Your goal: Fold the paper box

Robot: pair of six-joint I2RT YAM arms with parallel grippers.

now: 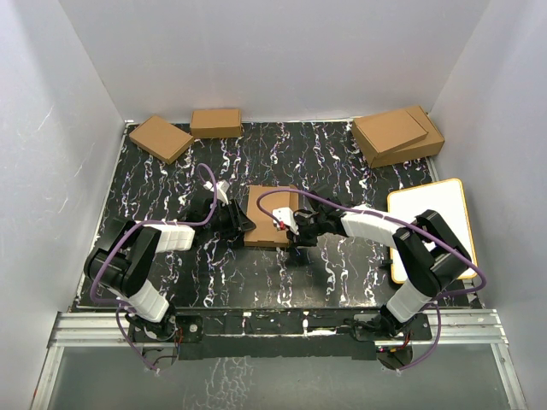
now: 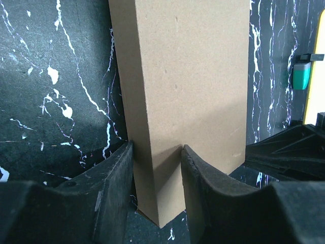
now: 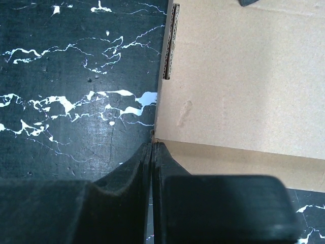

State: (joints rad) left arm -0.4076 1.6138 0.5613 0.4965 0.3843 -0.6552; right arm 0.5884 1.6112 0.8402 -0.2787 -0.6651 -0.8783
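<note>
The paper box (image 1: 267, 209) lies in the middle of the black marbled table as a thin closed brown rectangle. My left gripper (image 1: 242, 220) is at its left edge. In the left wrist view the box (image 2: 188, 76) stands between my two fingers, and the left gripper (image 2: 157, 150) is shut across its thickness at one corner. My right gripper (image 1: 291, 226) is at the box's right side. In the right wrist view its jaws are pressed together, and the right gripper (image 3: 152, 145) touches the near corner of the box (image 3: 238, 76).
Two small brown boxes (image 1: 161, 138) (image 1: 215, 122) lie at the back left. Two larger stacked brown boxes (image 1: 397, 135) sit at the back right. A white board with an orange rim (image 1: 430, 224) lies at the right. White walls enclose the table.
</note>
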